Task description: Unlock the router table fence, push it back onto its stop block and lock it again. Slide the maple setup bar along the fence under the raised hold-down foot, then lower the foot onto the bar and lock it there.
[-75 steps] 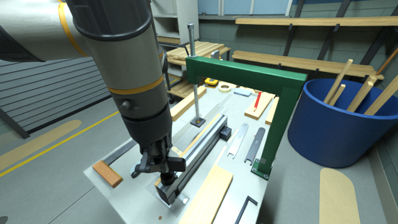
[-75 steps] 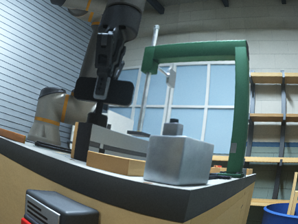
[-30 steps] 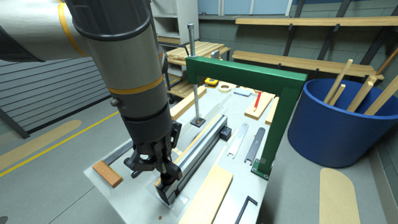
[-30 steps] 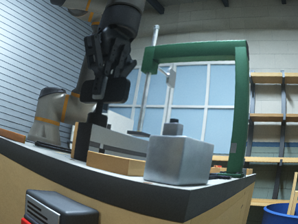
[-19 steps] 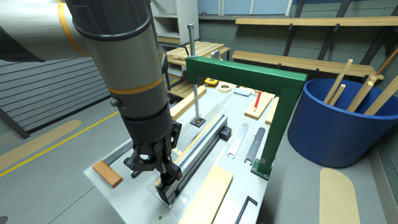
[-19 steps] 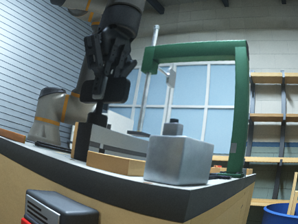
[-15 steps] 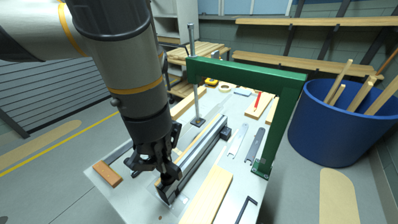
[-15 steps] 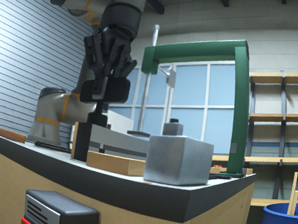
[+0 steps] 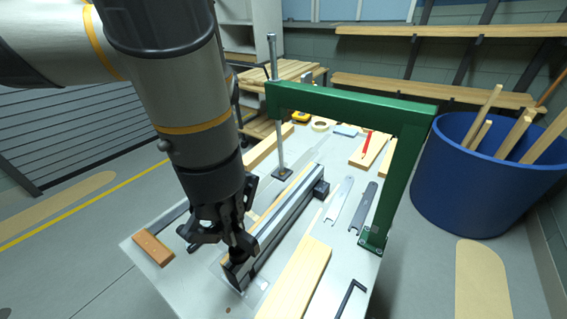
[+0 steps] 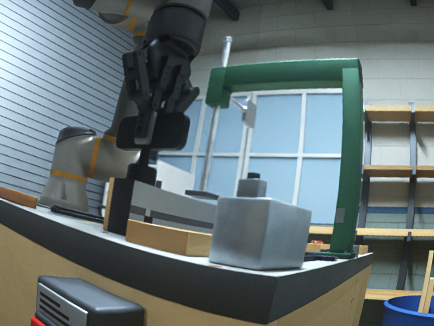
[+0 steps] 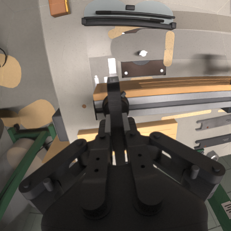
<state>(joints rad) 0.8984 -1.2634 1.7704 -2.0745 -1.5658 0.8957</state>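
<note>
The fence's black lock lever (image 11: 115, 99) stands on the near end of the grey fence (image 9: 277, 214) and sits gripped in my closed gripper (image 9: 238, 246). A wooden facing lies along the fence's left face. The fence's far end sits next to a small black stop block (image 9: 321, 190); I cannot tell whether they touch. The hold-down foot (image 9: 282, 173) hangs on a steel rod (image 9: 277, 107) from the green frame (image 9: 357, 107), raised above the table near the fence's far end. A grey lever (image 9: 306, 77) sits on the frame beside the rod.
A pale board (image 9: 297, 277) lies right of the fence, with two flat wrenches (image 9: 353, 202) beyond it. An orange block (image 9: 152, 246) lies on the left table edge. A grey metal block (image 10: 260, 232) sits near the front corner. A blue bin (image 9: 491, 170) stands right of the table.
</note>
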